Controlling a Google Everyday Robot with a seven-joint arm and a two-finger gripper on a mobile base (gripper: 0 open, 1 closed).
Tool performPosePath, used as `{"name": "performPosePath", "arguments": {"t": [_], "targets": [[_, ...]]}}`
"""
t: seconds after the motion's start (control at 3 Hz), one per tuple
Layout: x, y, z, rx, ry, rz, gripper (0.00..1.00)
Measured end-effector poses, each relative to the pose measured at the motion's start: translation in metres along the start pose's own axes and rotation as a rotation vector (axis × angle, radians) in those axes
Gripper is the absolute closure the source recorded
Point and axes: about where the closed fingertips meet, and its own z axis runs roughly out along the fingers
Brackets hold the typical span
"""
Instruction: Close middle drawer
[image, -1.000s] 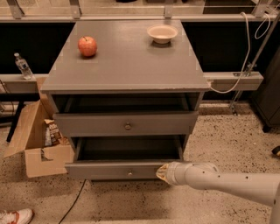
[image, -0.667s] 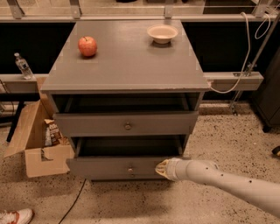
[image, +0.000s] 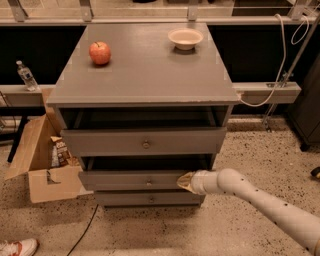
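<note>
gripper (image: 185, 181) low right, seemingly pressing the right end of middle drawer (image: 125, 180) front; closed | drawer partly out, under the open top drawer (image: 145, 142) | risk: off-centre push skews and jams it | drawer interior dark, arm cut off

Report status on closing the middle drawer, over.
Gripper at right end of middle drawer front. Drawer partly out, not yet shut. Top drawer open above it; nothing seen in the way.
</note>
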Motion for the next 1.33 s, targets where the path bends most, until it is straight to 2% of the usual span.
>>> {"name": "performPosePath", "arguments": {"t": [0.33,1.0,1.33], "targets": [[-0.001,-0.014,0.008,-0.011,-0.042,0.011,1.0],[0.003,-0.032,0.02,-0.017,-0.072,0.072,1.0],[0.004,-0.028,0.014,-0.031,-0.072,0.073,1.0]]}}
